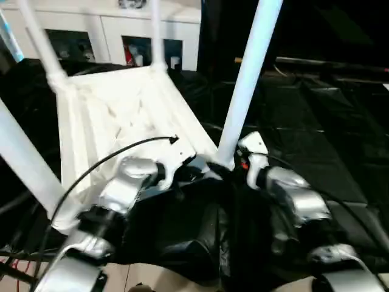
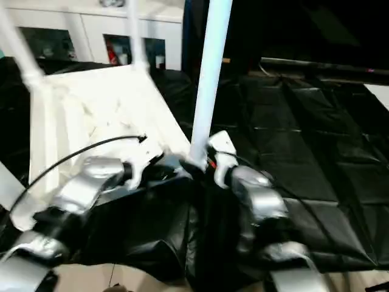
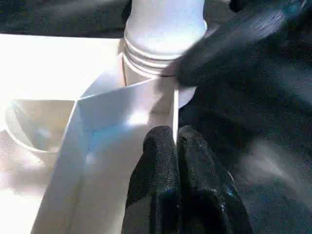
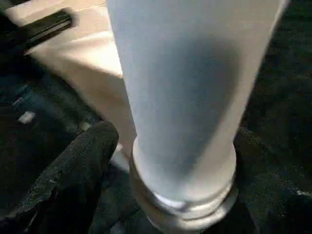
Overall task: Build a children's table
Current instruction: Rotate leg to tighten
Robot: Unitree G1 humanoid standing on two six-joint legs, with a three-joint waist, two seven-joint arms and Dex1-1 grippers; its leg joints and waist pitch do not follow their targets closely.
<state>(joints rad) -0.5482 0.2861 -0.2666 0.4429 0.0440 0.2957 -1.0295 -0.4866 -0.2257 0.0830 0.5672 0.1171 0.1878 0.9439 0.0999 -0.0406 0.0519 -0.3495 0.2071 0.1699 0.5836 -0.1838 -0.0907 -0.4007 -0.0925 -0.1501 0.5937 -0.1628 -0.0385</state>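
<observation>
One white table top (image 1: 121,115) lies upside down with four white legs (image 1: 248,79) standing up from it, two grippers (image 1: 182,173) reach toward it, and one white cabinet (image 1: 115,30) stands behind.

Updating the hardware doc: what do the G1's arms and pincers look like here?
Both forearms are glossy silver with rounded shells and black joints. A thin black cable arcs over the left forearm. The right forearm shows a small red mark near its white wrist piece. Pincer fingers are matte black.
</observation>
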